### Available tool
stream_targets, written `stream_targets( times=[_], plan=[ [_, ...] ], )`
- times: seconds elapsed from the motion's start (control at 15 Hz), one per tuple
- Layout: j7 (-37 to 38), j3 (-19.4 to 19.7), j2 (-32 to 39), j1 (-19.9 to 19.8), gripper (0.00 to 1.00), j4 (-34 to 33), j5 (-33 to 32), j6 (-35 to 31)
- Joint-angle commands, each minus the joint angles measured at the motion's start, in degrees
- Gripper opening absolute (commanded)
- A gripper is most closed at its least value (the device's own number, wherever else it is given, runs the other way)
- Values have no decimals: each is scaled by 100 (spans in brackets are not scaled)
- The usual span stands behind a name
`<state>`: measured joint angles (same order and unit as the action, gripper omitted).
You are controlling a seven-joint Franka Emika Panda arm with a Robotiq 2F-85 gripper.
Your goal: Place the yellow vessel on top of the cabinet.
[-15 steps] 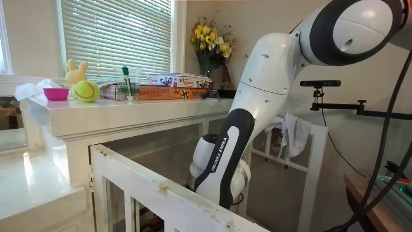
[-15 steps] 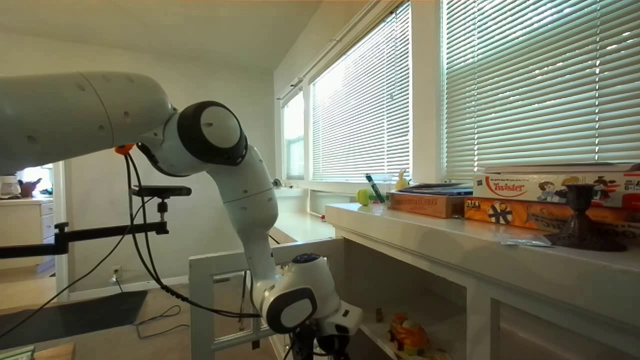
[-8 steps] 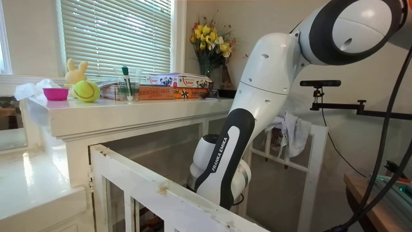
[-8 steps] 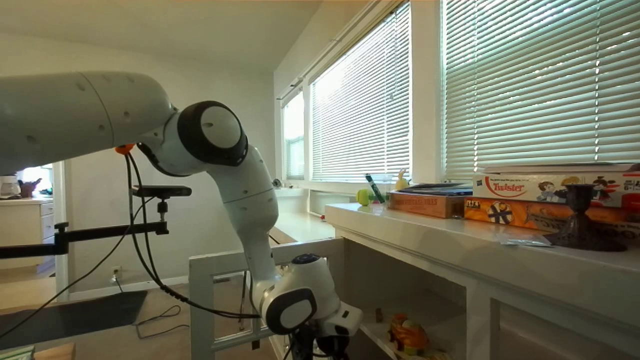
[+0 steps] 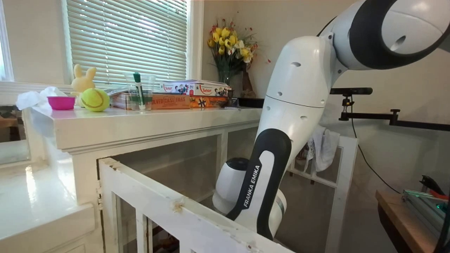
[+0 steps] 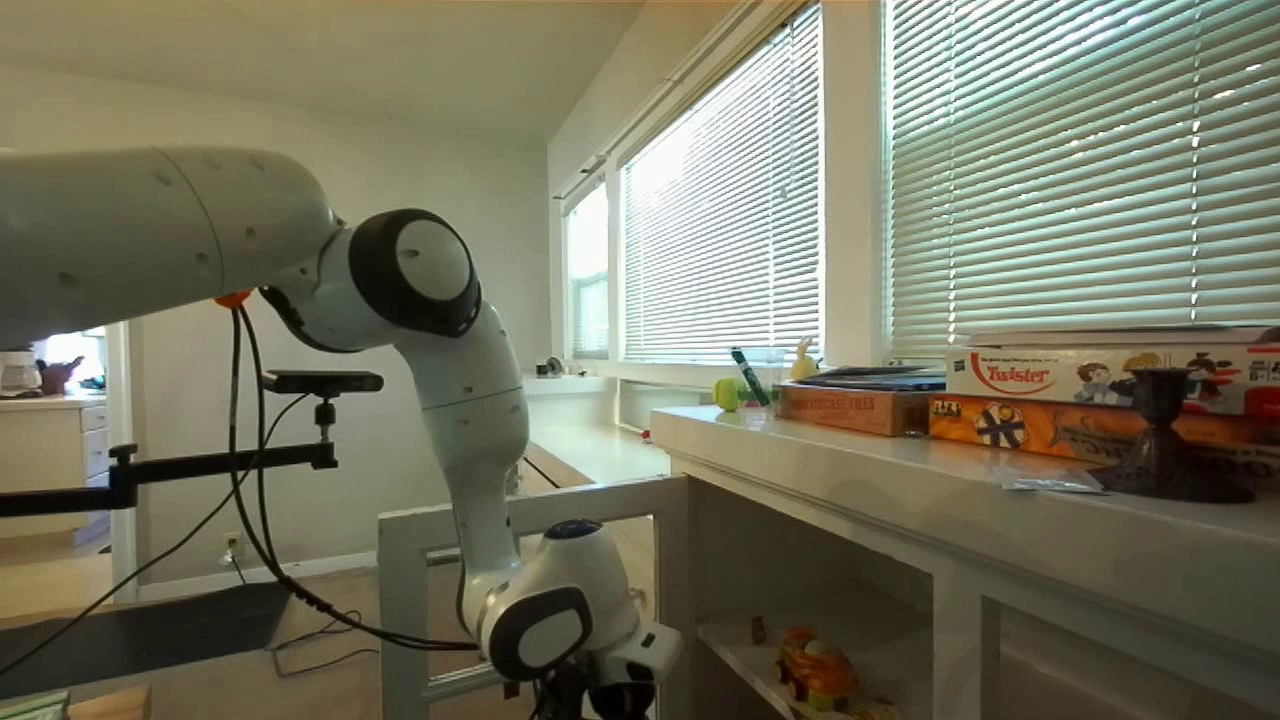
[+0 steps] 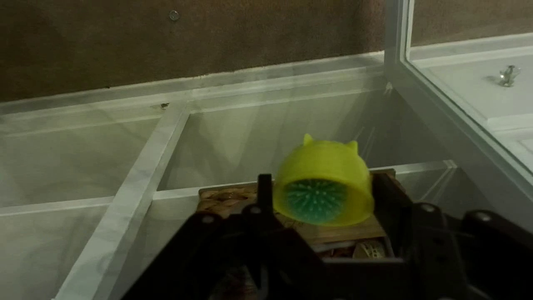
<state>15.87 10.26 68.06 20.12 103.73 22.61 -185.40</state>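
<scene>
The white cabinet (image 5: 151, 127) stood open; the gripper (image 7: 323, 186) held the yellow vessel (image 7: 327, 164): grasp made, a high lift seemed next.

Cabinet top (image 5: 151, 124) — pink bowl (image 5: 61, 103), yellow-green ball (image 5: 95, 99), clear cup (image 5: 132, 94), orange box (image 6: 1040, 426), dark candlestick (image 6: 1160, 440)

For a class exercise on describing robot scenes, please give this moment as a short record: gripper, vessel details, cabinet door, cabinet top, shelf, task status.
Gripper: closed on the yellow vessel
Vessel details: two small pointed tips, green spiky interior
Cabinet door: open
Cabinet top: includes pink bowl, tennis ball, Twister box
Shelf: holds an orange toy
Task status: vessel held, not yet on top
</scene>
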Motion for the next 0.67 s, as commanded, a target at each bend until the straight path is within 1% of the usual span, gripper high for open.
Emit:
stream_targets(
  times=[0.0,0.2,0.4,0.6],
  plan=[
    [222,169,-442,425,36,846,23,-259],
    [262,362,-795,639,36,1389,124,-403],
    [251,556,-1272,690,36,1902,177,-577],
    [184,786,-1728,702,36,2219,199,-695]
  ],
)
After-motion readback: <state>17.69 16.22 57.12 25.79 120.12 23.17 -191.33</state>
